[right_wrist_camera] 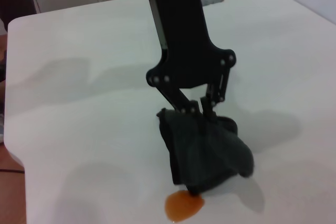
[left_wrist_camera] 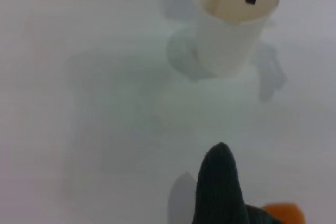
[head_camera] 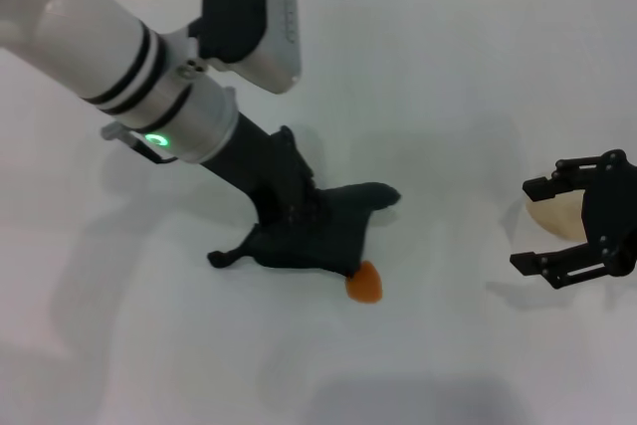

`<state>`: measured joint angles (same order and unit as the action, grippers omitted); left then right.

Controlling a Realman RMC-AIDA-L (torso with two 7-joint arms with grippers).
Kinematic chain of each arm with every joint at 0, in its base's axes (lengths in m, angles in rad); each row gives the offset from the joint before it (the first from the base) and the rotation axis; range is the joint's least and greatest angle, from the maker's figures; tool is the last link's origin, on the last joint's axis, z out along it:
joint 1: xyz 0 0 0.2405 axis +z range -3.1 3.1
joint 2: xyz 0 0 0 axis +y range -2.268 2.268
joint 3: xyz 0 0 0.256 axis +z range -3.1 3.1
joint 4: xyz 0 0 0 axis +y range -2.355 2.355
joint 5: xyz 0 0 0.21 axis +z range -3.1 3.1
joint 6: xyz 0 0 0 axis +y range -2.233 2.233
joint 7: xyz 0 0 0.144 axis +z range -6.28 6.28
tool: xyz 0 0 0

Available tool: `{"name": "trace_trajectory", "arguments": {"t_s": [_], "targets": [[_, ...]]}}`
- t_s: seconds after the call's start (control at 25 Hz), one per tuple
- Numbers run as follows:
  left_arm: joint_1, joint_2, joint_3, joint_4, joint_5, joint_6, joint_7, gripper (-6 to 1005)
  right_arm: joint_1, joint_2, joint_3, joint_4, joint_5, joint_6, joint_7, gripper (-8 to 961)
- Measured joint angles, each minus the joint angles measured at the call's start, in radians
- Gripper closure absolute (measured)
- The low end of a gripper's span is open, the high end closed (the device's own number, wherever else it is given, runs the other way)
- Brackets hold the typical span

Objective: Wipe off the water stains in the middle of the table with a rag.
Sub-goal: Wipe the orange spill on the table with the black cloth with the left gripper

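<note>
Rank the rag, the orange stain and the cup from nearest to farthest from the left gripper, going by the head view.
1. The rag: clamped in the left gripper, mid-table.
2. The orange stain: at the rag's near edge, toward the robot's right.
3. The cup: far off on the right, between the open fingers of the right gripper.

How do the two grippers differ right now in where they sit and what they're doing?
The left gripper is down at the table's middle, shut on the dark rag, whose edge touches the orange water stain. The right gripper waits at the table's right edge, off the rag, with its jaws open around a whitish cup. The left arm is tilted steeply toward the table; only the right's fingers show. Both are black.
</note>
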<state>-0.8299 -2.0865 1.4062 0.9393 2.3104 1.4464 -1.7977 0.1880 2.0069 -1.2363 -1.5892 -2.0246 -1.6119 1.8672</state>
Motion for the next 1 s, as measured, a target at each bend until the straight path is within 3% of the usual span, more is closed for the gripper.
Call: {"name": "trace_trajectory", "arguments": {"t_s": [0.36,1.0], "targets": [[-0.024,-0.001,0.157,-0.081,-0.089,-0.112,-0.004,908,-0.001,0.000,-0.003,-0.001,0.000,-0.006,0.000,109],[-0.013,-0.003,0.347,-0.096,-0.218,-0.127,-0.003,909,-0.002,0.001,-0.006,-0.014,0.000,-0.008,0.013,110]]}}
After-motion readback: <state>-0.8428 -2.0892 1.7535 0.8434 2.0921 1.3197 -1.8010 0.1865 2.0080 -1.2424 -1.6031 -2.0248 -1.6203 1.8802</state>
